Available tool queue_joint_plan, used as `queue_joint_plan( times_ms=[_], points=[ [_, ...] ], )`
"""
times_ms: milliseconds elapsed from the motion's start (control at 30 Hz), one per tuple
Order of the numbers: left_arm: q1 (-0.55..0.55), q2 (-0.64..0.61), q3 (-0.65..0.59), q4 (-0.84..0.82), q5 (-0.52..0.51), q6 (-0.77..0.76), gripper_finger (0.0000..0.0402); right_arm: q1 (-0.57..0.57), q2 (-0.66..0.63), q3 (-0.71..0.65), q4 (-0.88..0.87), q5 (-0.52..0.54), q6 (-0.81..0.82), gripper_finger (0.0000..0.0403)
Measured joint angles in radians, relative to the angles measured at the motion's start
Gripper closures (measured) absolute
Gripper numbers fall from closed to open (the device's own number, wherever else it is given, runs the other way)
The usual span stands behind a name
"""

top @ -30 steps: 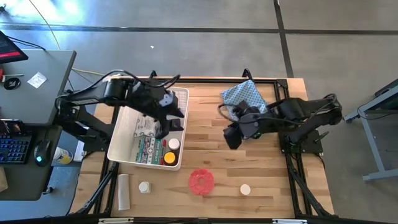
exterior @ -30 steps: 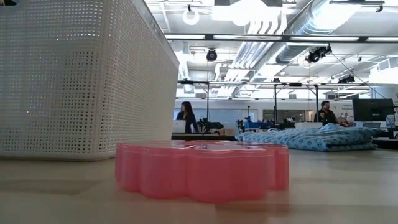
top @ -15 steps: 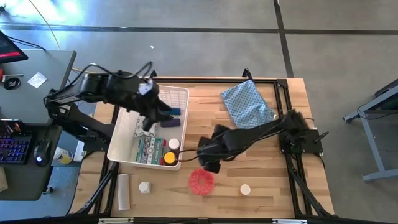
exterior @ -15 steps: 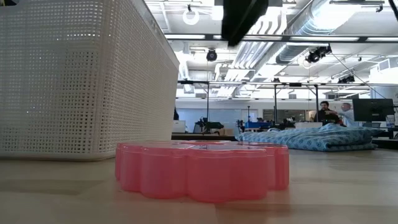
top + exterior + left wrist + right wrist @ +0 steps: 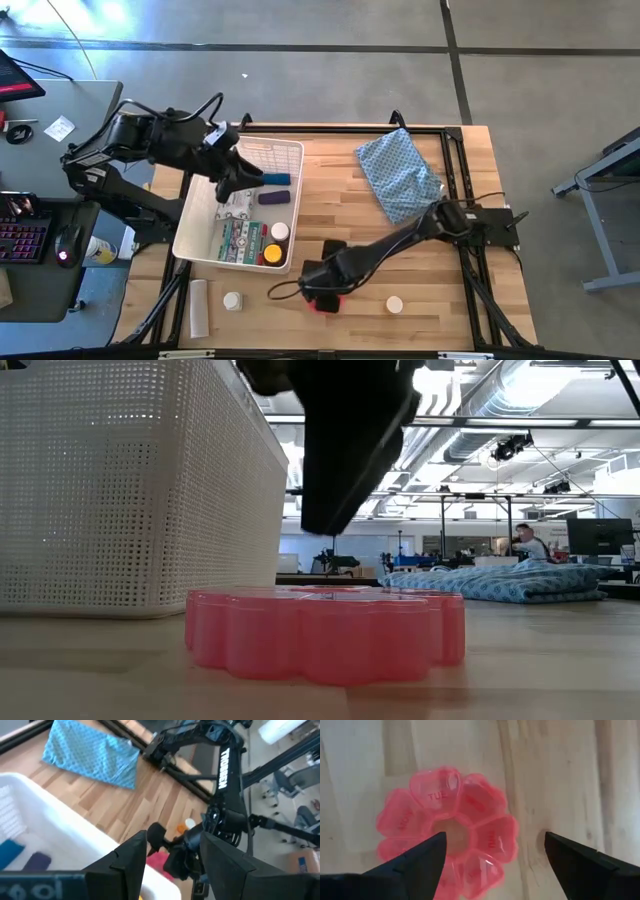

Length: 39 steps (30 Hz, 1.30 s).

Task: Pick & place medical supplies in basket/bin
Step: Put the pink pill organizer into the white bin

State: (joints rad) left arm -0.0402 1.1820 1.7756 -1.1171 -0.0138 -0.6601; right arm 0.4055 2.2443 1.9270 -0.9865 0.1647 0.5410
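Note:
A pink-red flower-shaped pill disc point(image 5: 326, 304) lies flat on the wooden table near its front edge. My right gripper point(image 5: 318, 287) hangs just above the disc point(image 5: 447, 827), pointing steeply down. It is open point(image 5: 494, 840), its fingers spread wide over the disc's right half, touching nothing. In the low view one dark finger point(image 5: 345, 460) stands above the disc point(image 5: 325, 635). The white bin point(image 5: 196, 215) at the left holds printed packets, a blue cylinder point(image 5: 277, 180), a purple cylinder point(image 5: 273, 198), a white-capped jar point(image 5: 279, 231) and a yellow-capped bottle point(image 5: 271, 254). My left gripper point(image 5: 236, 180) hovers over the bin, open point(image 5: 172, 865), with nothing in it.
A blue patterned cloth point(image 5: 400, 175) lies at the far right. Near the front edge lie a white cylinder point(image 5: 199, 307), a small white jar point(image 5: 232, 300) and another white jar point(image 5: 395, 304). The bin's lattice wall point(image 5: 130, 490) stands just left of the disc.
My right gripper has swung from beside the blue cloth toward the table's near left and come down over the pink disc, rolling as it went. My left gripper has drawn back over the bin toward the table's left edge. The disc has not moved.

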Motion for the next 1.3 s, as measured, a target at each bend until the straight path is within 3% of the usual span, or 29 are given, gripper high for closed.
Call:
queue_joint_plan(
  times_ms=[300,800,1300],
  points=[
    [0.0,0.007,0.0,-0.022,0.026,-0.017,0.0186,0.023,0.045,0.0,0.055,0.142,0.059,0.0048],
    [0.0,0.007,0.0,-0.043,0.058,-0.063,0.0186,0.017,0.099,0.005,0.075,0.076,0.045,0.0043],
    [0.0,0.007,0.0,-0.045,0.057,-0.078,0.0186,0.013,0.013,0.003,-0.025,-0.024,0.024,0.0044]
  ],
)
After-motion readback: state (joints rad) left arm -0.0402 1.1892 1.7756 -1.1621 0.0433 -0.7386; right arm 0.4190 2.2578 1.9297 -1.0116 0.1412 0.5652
